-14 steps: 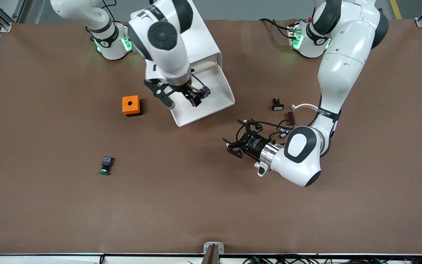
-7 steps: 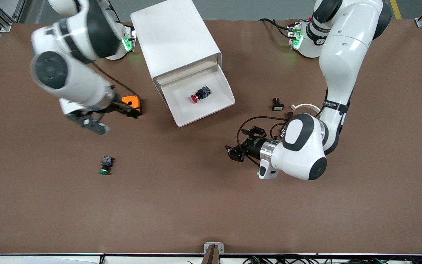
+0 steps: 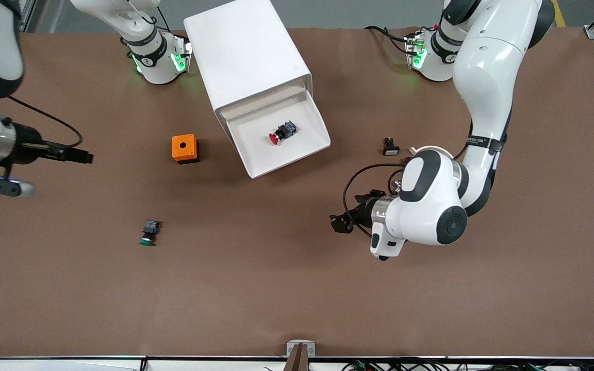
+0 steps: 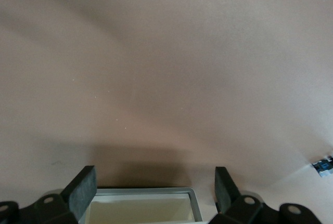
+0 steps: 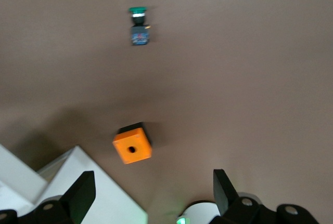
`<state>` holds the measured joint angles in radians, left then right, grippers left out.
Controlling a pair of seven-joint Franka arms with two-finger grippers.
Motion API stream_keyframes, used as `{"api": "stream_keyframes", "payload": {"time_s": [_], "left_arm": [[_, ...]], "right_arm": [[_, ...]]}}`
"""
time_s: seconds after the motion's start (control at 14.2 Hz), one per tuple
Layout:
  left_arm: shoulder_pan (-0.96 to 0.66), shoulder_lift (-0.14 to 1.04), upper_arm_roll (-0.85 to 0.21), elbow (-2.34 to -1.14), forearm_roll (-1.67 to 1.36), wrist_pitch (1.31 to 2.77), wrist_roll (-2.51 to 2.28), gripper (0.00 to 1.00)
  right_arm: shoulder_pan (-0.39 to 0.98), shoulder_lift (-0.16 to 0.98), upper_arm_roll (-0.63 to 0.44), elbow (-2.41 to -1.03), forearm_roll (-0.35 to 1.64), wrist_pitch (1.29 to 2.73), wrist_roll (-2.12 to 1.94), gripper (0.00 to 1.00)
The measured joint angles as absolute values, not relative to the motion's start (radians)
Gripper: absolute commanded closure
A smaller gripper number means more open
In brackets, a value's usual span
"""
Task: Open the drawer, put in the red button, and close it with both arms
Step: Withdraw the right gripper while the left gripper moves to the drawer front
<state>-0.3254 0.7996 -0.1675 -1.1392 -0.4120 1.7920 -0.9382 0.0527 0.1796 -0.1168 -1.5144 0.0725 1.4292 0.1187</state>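
— Where's the red button [image 3: 281, 132]?

— Lying on its side in the open drawer [image 3: 304, 116] — red cap at eight o'clock, black-and-blue body at two.

— Grippers?

— Left gripper [image 3: 342, 222] over bare counter [image 3: 256, 278], fingers [image 4: 82, 188] wide, empty. Right gripper [image 5: 151, 193] well to the side of the orange box [image 5: 132, 143], fingers wide, empty.

My arms [image 3: 482, 77]: glossy white shells, black joint bands, black round end caps. Bases [image 3: 160, 59] glow green. Black cables loop at the wrist; black grippers [image 3: 342, 222].
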Motion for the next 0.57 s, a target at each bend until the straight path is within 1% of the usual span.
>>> {"api": "stream_keyframes", "payload": {"time_s": [0.21, 0.57], "left_arm": [[-0.39, 0.796, -0.168, -1.141, -0.29, 1.816, -0.951, 0.0], [-0.479, 0.796, -0.169, -1.172, -0.112, 1.875, -1.116, 0.01]], "right_arm": [[0.039, 0.18, -0.112, -1.49, 0.009, 1.429, 0.057, 0.0], [0.016, 0.18, -0.106, -1.476, -0.002, 1.408, 0.028, 0.0]]}}
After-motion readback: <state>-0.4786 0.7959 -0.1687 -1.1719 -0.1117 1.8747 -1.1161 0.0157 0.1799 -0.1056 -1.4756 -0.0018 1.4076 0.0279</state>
